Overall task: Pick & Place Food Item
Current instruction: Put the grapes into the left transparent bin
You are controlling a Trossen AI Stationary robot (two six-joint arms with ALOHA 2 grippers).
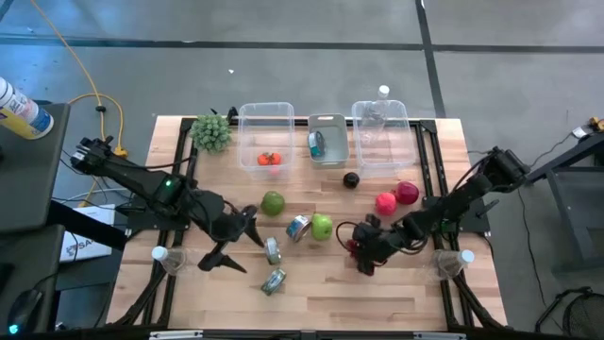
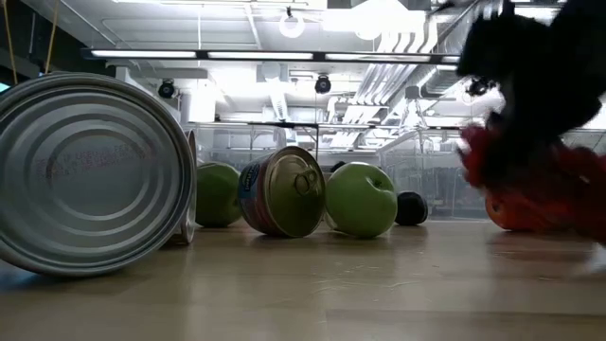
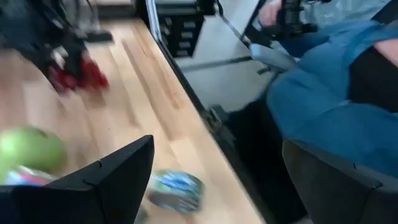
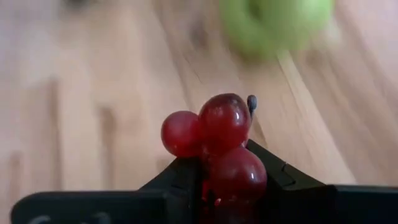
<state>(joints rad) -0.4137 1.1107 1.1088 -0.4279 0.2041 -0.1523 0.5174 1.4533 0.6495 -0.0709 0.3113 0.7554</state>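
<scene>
A bunch of red grapes (image 4: 217, 134) sits between the fingers of my right gripper (image 1: 363, 248), which is shut on it near the table's right front. The same bunch shows as a red blur in the low view (image 2: 525, 194). My left gripper (image 1: 236, 243) hovers open at the left centre with nothing between its fingers. It stands beside a lying can (image 1: 273, 250) and a green apple (image 1: 273, 202). A second green apple (image 1: 322, 227) rests on the wood just left of the right gripper. My right gripper pinches the lower grapes of the bunch (image 4: 233, 174) between its two fingers. The fingers slant down toward the table from the right side. Two upper grapes (image 4: 202, 127) stick out beyond the fingertips. In the low view the bunch seems just off the wood.
Two clear bins (image 1: 265, 137) (image 1: 327, 140) (image 1: 382, 132) with a smaller grey one between them line the far edge; the left one holds two tomatoes (image 1: 269, 159). Two red apples (image 1: 396, 197), a dark plum (image 1: 351, 179), a green leafy bunch (image 1: 212, 132) and more cans (image 1: 298, 227) (image 1: 273, 280) lie about. A person in blue (image 3: 336, 93) sits beyond the table.
</scene>
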